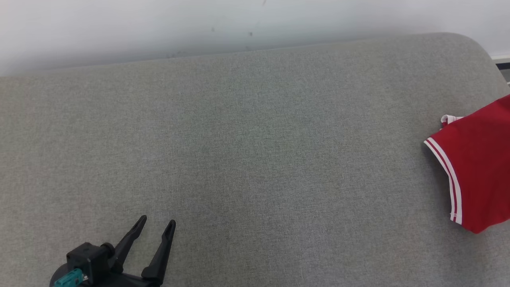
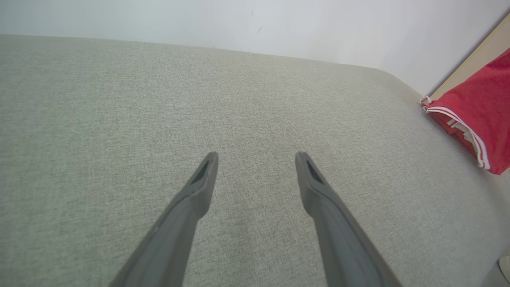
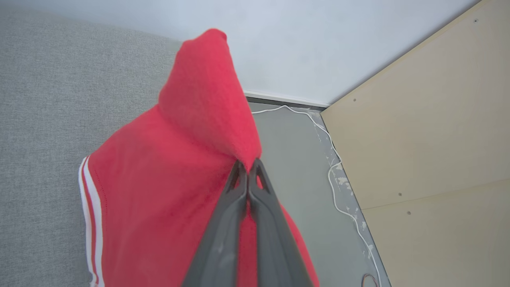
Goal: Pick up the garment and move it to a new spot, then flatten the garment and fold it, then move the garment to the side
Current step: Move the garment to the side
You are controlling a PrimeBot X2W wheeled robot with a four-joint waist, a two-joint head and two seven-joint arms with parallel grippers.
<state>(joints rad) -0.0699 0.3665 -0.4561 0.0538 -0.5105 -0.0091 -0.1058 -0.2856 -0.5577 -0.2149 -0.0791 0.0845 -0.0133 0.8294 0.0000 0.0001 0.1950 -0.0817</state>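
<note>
Two-fingered right pincer (image 3: 248, 163) pinches the red garment (image 3: 159, 191); left pincer (image 1: 157, 220) spread wide

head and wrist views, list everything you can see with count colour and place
garment: one, red with white striped trim, right end of the surface, a fold pinched in the right gripper
padded surface: one, grey fabric, across the head view
wall: one, white, behind the surface
floor: grey, beyond the surface's right end
cable: one, white, along the floor by the wall and board
board: one, beige with screws, right of the floor
left gripper: one, dark, open, over bare surface at lower left
right gripper: one, dark, shut on the garment
</note>
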